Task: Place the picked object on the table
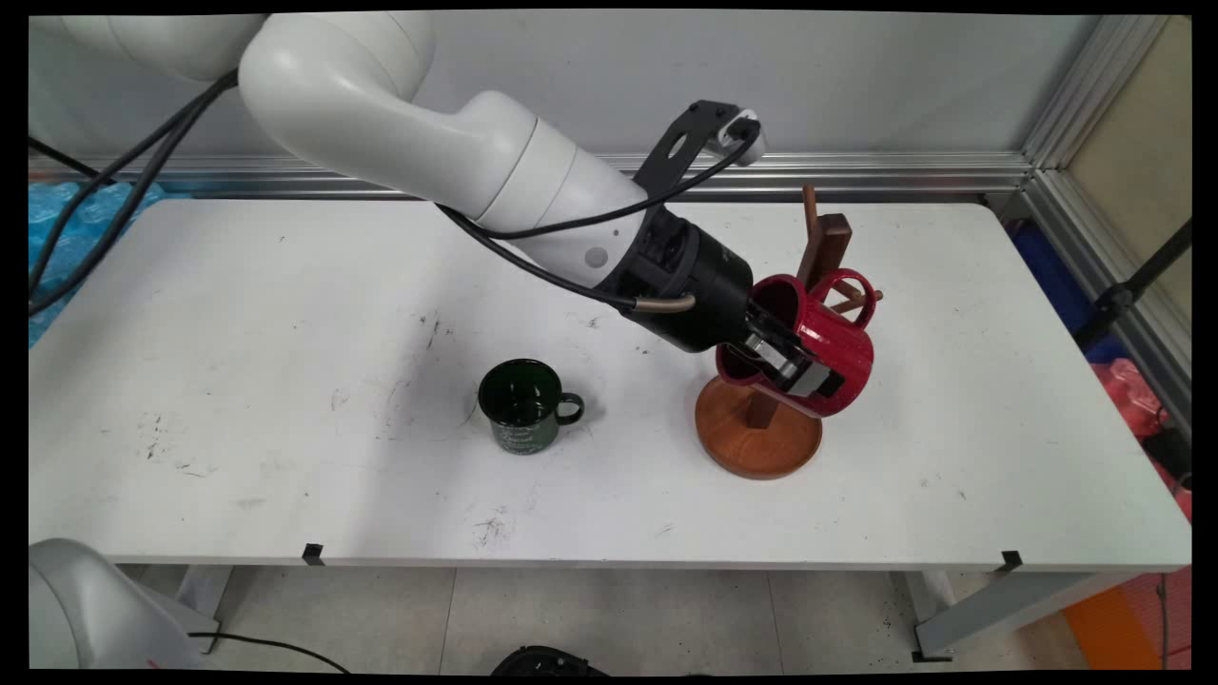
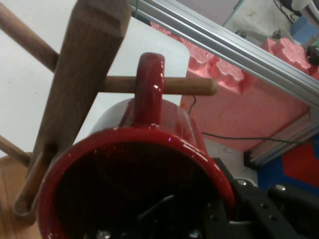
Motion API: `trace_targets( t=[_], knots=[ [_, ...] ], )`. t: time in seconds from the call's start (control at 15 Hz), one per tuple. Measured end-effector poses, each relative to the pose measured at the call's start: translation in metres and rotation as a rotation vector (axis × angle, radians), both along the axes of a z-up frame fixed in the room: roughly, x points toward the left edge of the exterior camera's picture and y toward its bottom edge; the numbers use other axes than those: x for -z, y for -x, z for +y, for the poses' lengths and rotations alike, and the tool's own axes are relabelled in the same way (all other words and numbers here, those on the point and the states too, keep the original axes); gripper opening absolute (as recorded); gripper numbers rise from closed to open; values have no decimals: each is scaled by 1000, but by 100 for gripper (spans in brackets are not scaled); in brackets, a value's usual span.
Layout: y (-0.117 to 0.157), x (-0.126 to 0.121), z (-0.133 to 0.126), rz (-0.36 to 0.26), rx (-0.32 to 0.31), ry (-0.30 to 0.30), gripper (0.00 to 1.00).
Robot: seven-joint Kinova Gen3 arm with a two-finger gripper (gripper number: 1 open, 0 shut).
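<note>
So the red mug (image 1: 828, 347) is being held tipped on its side at the wooden mug tree (image 1: 761, 428), over on the right part of the table (image 1: 285, 314). The gripper (image 1: 795, 366) is clamped on the mug's wall, one finger inside the rim and one outside.

In the hand view the mug's handle (image 2: 148, 87) is already threaded over a peg (image 2: 187, 85), right beside the upright post (image 2: 82, 84).

What could go wrong:

- The peg could get levered if the mug is pulled sideways, and the whole tree could be tipped, since its round base (image 1: 756, 442) isn't seen to be fixed down.
- The rim could be knocked against the post.
- If the mug is let go while tilted, a swing is likely.

The green mug (image 1: 521, 407) is well apart to the left, so no trouble is expected there.
</note>
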State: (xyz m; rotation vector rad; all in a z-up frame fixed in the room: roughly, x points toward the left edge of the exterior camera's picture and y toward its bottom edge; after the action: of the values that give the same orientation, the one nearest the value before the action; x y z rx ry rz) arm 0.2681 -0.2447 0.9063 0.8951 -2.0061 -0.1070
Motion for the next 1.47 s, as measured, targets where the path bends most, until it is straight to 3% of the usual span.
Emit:
trace_targets(
  t=[1.0,1.47],
  knots=[
    [9,-26,30,27,97,-14,0],
    [-2,-37,44,-23,133,-5,0]
  ],
)
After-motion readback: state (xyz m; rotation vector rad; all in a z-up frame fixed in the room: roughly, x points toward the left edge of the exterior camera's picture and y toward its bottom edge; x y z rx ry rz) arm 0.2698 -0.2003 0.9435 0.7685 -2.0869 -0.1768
